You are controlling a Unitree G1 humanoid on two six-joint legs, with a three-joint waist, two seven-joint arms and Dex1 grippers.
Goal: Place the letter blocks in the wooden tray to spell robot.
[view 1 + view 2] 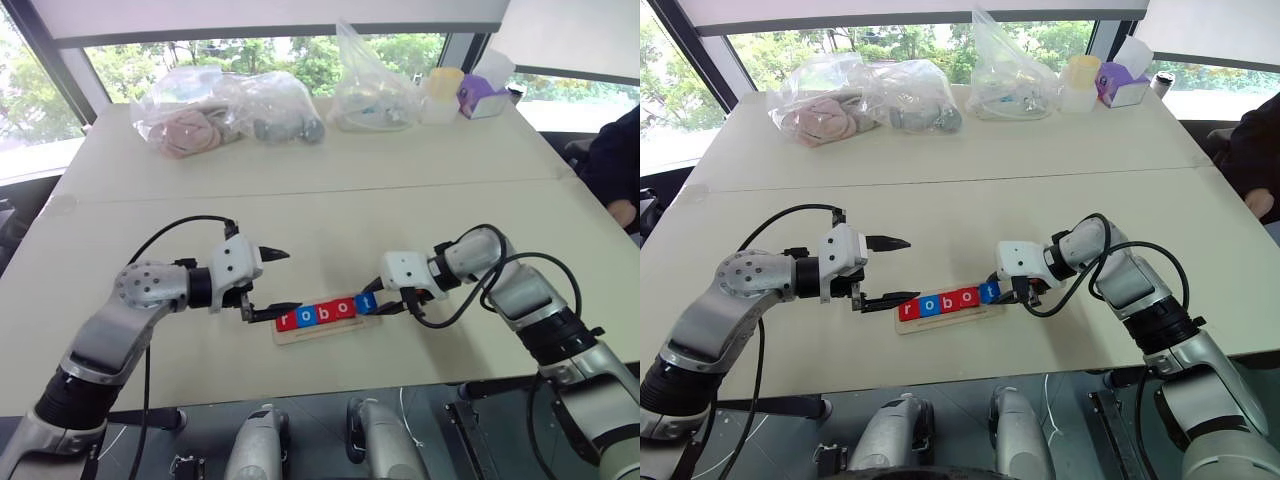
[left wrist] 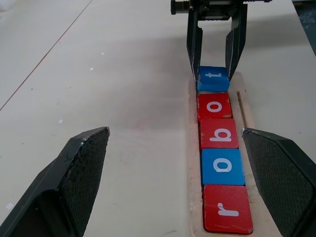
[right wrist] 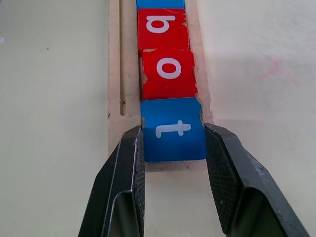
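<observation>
The blue "t" block (image 3: 173,129) is held between the two fingers of the right gripper (image 3: 173,148), which are clamped on its two side faces, at the right-hand end of the wooden tray (image 2: 193,163). The tray's long axis runs left to right across the table (image 1: 300,190), and the right gripper is lined up along that axis, with the block between its fingertips, touching the red "o" block (image 3: 169,73). The "t" block appears slightly raised and tilted over the tray's last place, with r, o, b, o in a row beyond it; the next move is judged to be a release and a straight pull-back along the tray. The left gripper (image 1: 262,283) is spread wide and holds nothing, hovering at the tray's other end by the "r" block (image 2: 227,215). Plastic bags (image 1: 225,110) lie on the pale table close together, by the window.
</observation>
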